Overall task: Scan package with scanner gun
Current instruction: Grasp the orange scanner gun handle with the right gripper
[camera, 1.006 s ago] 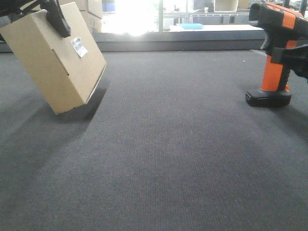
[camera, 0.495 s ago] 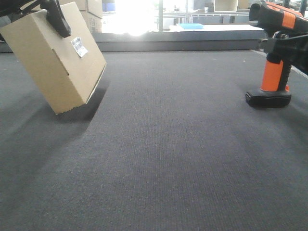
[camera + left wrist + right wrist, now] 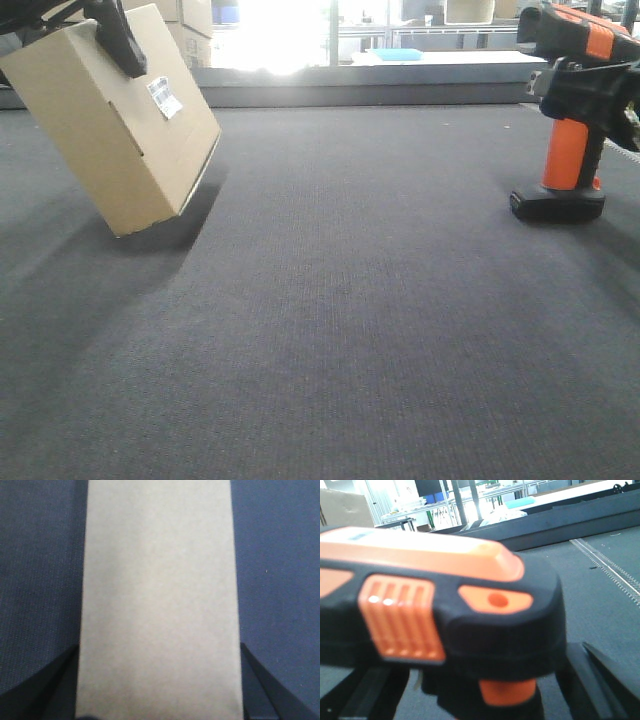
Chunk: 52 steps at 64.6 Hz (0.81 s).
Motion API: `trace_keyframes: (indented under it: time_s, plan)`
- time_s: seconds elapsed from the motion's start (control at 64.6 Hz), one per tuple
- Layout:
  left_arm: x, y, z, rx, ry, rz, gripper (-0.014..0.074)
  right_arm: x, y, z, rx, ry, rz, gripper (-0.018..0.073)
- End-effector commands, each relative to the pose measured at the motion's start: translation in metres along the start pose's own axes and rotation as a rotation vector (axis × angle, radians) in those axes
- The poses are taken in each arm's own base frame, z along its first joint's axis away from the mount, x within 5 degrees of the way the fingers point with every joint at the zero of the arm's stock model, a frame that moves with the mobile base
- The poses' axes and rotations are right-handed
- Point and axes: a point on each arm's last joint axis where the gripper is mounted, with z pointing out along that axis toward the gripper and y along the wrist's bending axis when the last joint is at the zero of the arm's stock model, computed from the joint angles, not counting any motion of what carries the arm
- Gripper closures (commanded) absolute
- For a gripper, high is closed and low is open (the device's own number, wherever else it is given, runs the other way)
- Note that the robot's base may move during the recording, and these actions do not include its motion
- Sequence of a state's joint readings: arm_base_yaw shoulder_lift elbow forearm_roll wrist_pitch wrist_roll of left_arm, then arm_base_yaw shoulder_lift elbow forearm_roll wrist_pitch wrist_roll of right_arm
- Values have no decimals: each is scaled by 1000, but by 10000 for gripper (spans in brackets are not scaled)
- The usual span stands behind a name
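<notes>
left pincer (image 3: pixel 118 45) clamping tilted package (image 3: pixel 120 135), right pincer (image 3: pixel 590 95) straddling scanner gun (image 3: pixel 568 165)

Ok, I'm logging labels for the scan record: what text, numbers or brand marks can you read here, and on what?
White label on the package: dark print, too small to read.
Scanner gun: no legible text in either view.
Nothing else is readable.

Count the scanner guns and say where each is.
1. The scanner gun stands on its base at the far right of the carpet, the right gripper around its handle. Others may sit outside view.
</notes>
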<state>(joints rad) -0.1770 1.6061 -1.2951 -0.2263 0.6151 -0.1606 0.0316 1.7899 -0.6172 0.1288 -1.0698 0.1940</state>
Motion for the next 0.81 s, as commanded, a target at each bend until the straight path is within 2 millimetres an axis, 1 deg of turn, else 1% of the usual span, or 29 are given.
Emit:
trace_keyframes:
  time_s: [0.0,0.108,0.464,0.542,0.681,0.79]
  plan:
    - [-3,-4,-6,17,-35,-10,436,0,1,5,4,-10,5,63]
    - [-3,-4,-6,17,-35,-10,436,2,0,9,6,-7,7,63]
    - [-4,-4,-6,18,-43,-10,436,1,-1,9,21,-10,15,69]
    - [-4,-4,-6,18,-44,-10,436,1,-1,9,21,-10,15,130]
    - [-4,-4,-6,18,-44,-10,436,1,-1,9,21,-10,15,293]
    - [-4,-4,-6,18,-44,-10,436,1,-1,9,21,-12,15,326]
